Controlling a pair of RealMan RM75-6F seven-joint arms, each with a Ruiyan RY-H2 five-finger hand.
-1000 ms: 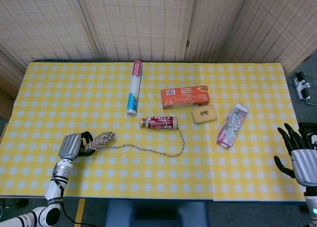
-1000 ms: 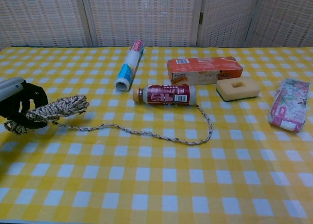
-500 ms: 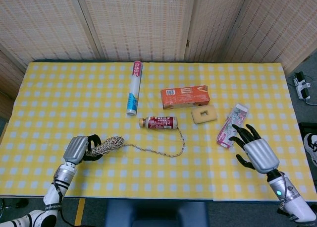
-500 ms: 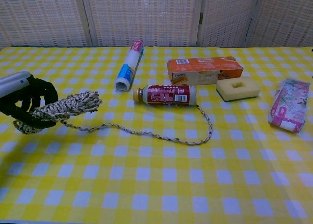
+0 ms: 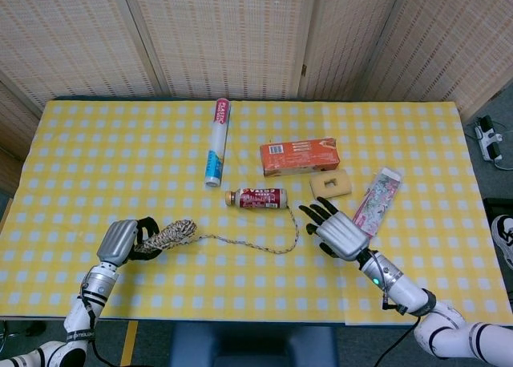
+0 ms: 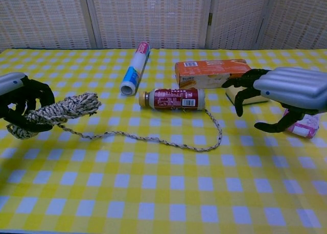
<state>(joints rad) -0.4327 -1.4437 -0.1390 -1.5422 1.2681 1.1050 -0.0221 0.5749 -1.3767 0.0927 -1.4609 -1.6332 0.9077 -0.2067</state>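
My left hand [image 5: 122, 240] [image 6: 18, 103] grips a bundle of braided rope [image 5: 170, 235] [image 6: 60, 109] near the front left of the table. A loose rope tail [image 5: 256, 245] [image 6: 153, 138] trails right across the cloth, curving up to a red-labelled bottle [image 5: 256, 197] [image 6: 172, 98] lying on its side. My right hand [image 5: 338, 231] [image 6: 286, 94] hovers open, fingers spread, right of the rope's bend, holding nothing. It is nearest a yellow sponge [image 5: 330, 184] [image 6: 235, 95] and a pink floral packet [image 5: 375, 203] [image 6: 306, 125], partly covering both in the chest view.
An orange box [image 5: 299, 156] [image 6: 212, 73] lies behind the bottle. A white and blue roll [image 5: 216, 141] [image 6: 135, 68] lies at the back centre. The yellow checked tablecloth [image 5: 120, 143] covers the table, with wicker screens behind.
My right hand has come in from the right edge leftward over the table to beside the sponge. The left hand has shifted slightly with the rope bundle, leaving the tail in place.
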